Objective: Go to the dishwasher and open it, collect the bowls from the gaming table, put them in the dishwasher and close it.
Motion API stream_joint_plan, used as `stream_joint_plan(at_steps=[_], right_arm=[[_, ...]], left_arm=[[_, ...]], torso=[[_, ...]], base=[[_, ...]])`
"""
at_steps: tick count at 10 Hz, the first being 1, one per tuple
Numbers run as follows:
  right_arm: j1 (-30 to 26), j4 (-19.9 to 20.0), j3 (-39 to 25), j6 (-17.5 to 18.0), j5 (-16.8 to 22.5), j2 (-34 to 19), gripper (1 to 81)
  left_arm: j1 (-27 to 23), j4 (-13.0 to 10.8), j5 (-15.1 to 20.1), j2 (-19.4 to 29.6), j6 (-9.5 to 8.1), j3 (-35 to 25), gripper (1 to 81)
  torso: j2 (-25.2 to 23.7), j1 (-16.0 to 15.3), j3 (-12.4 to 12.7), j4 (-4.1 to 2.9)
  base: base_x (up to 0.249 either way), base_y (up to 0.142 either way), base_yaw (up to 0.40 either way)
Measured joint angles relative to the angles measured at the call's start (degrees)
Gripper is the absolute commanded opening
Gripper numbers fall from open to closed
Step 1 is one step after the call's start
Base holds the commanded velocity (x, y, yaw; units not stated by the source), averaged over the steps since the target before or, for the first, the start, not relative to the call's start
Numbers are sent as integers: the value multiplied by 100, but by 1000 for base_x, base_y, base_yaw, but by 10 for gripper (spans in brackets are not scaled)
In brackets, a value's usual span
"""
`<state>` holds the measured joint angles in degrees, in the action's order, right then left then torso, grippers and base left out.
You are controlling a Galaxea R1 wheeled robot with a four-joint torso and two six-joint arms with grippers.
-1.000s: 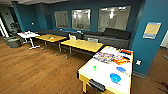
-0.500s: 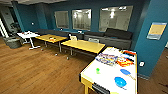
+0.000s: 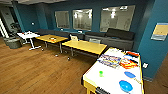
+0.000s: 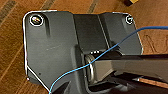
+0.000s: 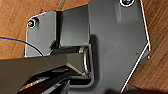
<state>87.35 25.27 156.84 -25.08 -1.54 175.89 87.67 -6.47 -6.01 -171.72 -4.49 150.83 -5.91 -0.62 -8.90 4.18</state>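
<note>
The gaming table, with a white top and yellow sides, stands at the lower right of the head view. Two blue bowls rest on its near end: a bright blue one close to the near right corner and a paler one just behind it. A tiny green cup stands to their left on the white top. The dishwasher is out of view. Both wrist views look down past my own dark plates at the wooden floor.
Colourful boxes and a red-and-orange pile lie on the table's far half. Two yellow tables, a white table and a dark sofa line the blue wall. Open wooden floor spreads to the left.
The whole head picture has shifted slightly, so the camera has moved. The gaming table now sits a little further right and nearer. The bowls have not moved on it.
</note>
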Motion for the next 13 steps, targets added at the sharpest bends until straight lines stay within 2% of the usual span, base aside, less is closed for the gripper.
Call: stream_joint_plan(at_steps=[6, 13], right_arm=[[-5, 0, -4, 0, 0, 16, 811], [-5, 0, 0, 0, 2, 50, 811]], left_arm=[[2, 0, 1, 0, 2, -4, 811], [2, 2, 4, 13, 0, 0, 811]], torso=[[0, 2, 0, 0], [0, 0, 0, 0]], base=[[132, 0, 0], [123, 91, 0]])
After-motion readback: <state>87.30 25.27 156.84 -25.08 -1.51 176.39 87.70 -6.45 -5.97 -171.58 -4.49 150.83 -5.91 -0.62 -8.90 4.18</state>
